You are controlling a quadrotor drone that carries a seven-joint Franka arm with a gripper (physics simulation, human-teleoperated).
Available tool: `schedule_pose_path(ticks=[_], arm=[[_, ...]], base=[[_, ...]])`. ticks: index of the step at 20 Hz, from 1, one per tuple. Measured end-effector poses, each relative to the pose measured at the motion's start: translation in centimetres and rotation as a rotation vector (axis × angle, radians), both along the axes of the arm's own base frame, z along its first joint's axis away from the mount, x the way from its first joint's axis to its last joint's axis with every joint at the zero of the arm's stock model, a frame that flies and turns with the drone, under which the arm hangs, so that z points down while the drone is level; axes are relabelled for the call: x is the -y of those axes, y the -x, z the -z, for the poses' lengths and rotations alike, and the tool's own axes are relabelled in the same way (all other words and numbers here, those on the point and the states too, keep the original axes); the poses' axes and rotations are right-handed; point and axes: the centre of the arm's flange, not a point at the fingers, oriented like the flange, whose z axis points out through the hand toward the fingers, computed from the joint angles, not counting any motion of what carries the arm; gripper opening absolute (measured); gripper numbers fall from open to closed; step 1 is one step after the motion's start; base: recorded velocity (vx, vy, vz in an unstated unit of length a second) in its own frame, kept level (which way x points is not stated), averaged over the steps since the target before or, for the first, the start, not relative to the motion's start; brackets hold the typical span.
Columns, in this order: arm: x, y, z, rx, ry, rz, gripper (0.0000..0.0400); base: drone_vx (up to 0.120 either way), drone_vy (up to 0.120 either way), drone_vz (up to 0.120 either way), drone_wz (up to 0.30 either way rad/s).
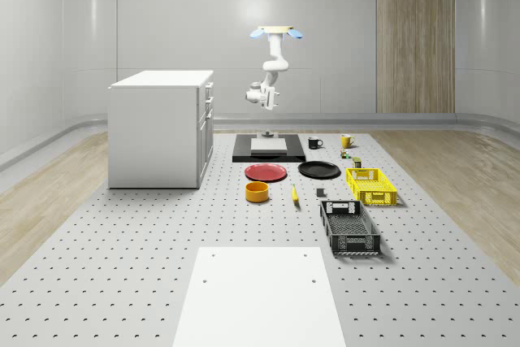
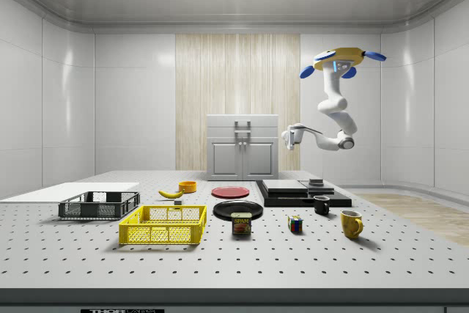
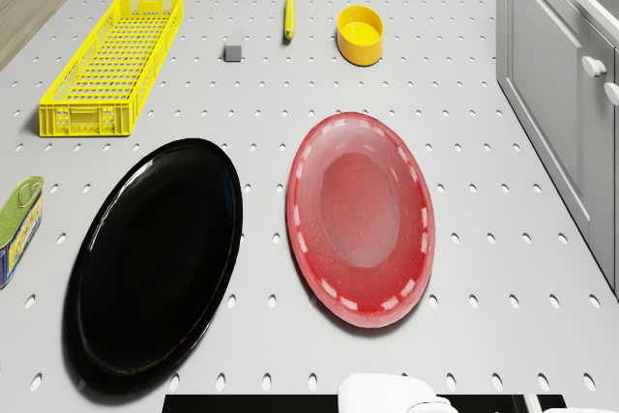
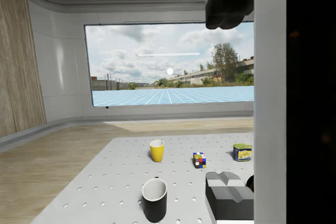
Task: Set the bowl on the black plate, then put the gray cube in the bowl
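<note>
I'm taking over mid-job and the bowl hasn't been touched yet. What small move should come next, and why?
Probably fly forward and lower toward the bowl. The drone hovers high over the black pad at the table's far end, and its hand hangs well above the table, nowhere near the bowl. The bowl stands past the red plate, and the black plate is bare.

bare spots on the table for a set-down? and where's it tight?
Free: the stretch between the white panel and the bowl; also between the cabinet and the red plate. Tight: around the black plate, hemmed by the red plate, yellow crate and gray cube.
</note>
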Motion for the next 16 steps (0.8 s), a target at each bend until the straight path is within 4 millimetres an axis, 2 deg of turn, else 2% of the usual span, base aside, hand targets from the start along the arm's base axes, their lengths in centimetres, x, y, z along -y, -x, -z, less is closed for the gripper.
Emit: schedule_pose_path(ticks=[3,7,9,13,16], arm=[[2.3,-0.1,3.7,0.0,0.445,0.017,0.04],[5.5,-0.2,5.8,-0.003,0.833,0.029,0.04],[6.6,-0.2,6.2,-0.004,0.952,0.032,0.04],[8.0,-0.2,6.6,-0.007,1.095,0.035,0.04],[8.5,-0.2,6.7,-0.008,1.152,0.036,0.04]], base=[[0.12,0.0,-0.12,0.0],[0.12,0.0,-0.12,0.0],[0.12,-0.02,-0.12,0.0],[0.12,-0.12,-0.12,0.0],[0.12,0.0,-0.04,0.0]])
